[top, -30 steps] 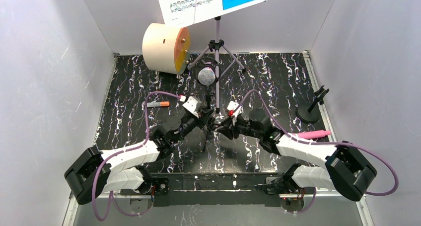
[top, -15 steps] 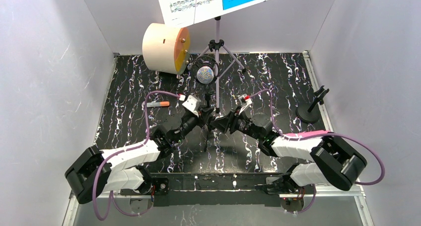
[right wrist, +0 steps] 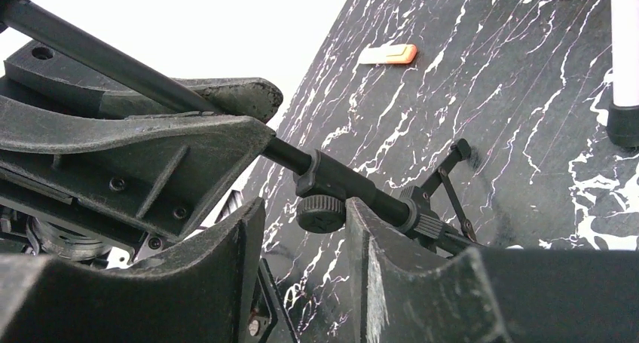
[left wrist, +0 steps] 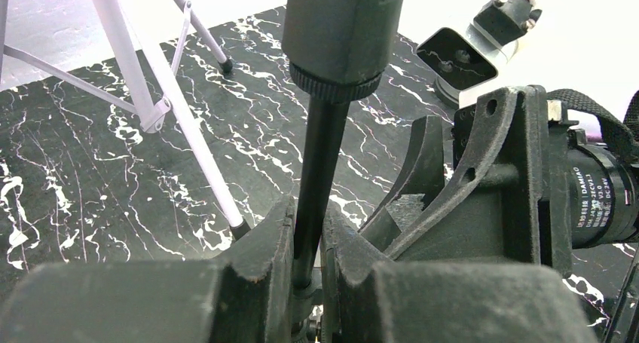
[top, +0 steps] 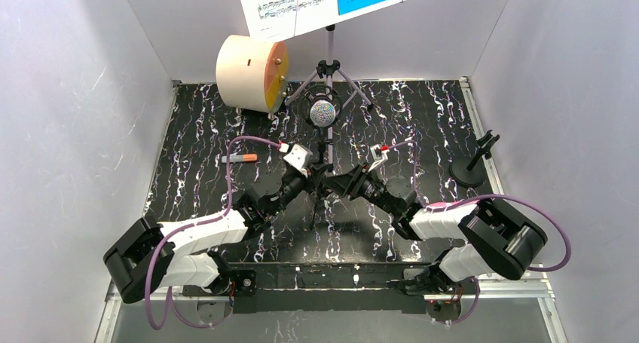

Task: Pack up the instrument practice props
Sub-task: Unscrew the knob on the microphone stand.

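My left tool was clenched on the thin pole of the black mic tripod. The tripod stood upright near the middle of the table, with the glittery silver-headed microphone on top. My right tool was released, its fingers standing either side of the tripod's adjustment knob with a gap showing on one side. At the back edge stood the lilac music rack, carrying the sheet-music pages, with the cream drum just to its left.
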{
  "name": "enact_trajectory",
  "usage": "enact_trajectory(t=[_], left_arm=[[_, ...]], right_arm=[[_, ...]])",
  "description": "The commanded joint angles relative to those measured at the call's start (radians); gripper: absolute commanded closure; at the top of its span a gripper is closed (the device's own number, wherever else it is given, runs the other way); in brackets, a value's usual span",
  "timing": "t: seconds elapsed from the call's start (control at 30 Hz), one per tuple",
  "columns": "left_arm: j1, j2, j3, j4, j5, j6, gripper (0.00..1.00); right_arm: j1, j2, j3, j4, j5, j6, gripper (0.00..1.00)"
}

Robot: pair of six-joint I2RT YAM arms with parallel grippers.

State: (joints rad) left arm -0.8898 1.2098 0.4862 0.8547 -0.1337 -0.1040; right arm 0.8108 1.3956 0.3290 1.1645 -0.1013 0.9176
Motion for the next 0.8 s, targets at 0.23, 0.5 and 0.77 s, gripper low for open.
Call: enact_trajectory(t=[0.23, 0.5, 0.77], left_arm=[[-0.014, 0.042, -0.018, -0.189, -0.049, -0.057, 1.00], [-0.021, 0.046, -0.014, -0.194, -0.049, -0.046, 1.00], [-0.028, 0.046, -0.012, -0.198, -0.052, -0.040, 1.00]], right_arm=[[-0.008, 0.000, -0.051, 0.132, 0.027, 0.074, 0.57], [-0.010, 0.003, -0.041, 0.133, 0.027, 0.079, 0.58], [-0.016, 0.022, -0.008, 0.129, 0.024, 0.092, 0.56]])
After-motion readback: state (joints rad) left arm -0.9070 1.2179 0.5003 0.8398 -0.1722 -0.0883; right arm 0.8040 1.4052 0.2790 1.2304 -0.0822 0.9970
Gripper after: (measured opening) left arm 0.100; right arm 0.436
